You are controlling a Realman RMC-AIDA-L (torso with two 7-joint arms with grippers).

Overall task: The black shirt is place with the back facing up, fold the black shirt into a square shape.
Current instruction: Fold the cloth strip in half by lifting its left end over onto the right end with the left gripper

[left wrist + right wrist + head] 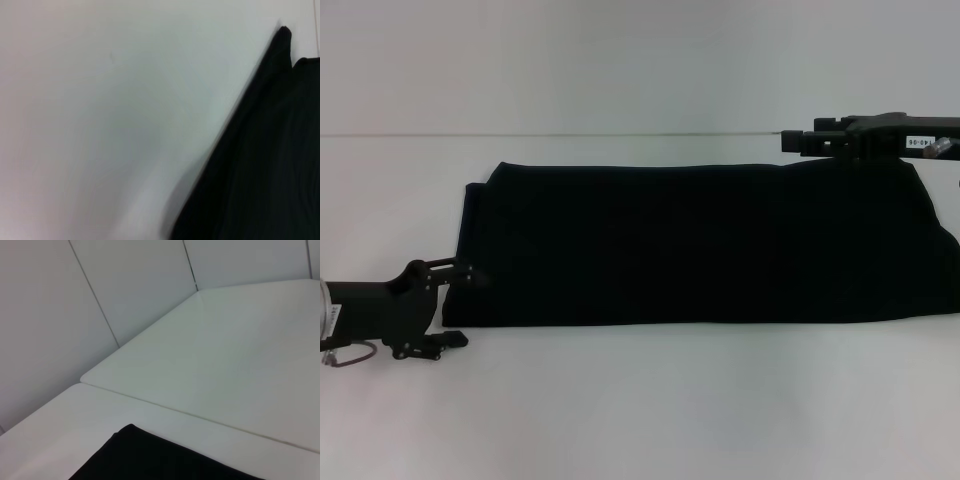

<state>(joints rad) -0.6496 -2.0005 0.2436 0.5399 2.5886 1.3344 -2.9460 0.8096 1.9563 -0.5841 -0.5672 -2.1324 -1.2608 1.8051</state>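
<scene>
The black shirt (710, 245) is lying flat on the white table (640, 410) as a long folded band spanning most of its width. The left hand (460, 305) is sitting at the shirt's near left corner, fingers spread apart and straddling the cloth edge. The right hand (800, 140) is hovering over the far right edge; its fingers are open.
</scene>
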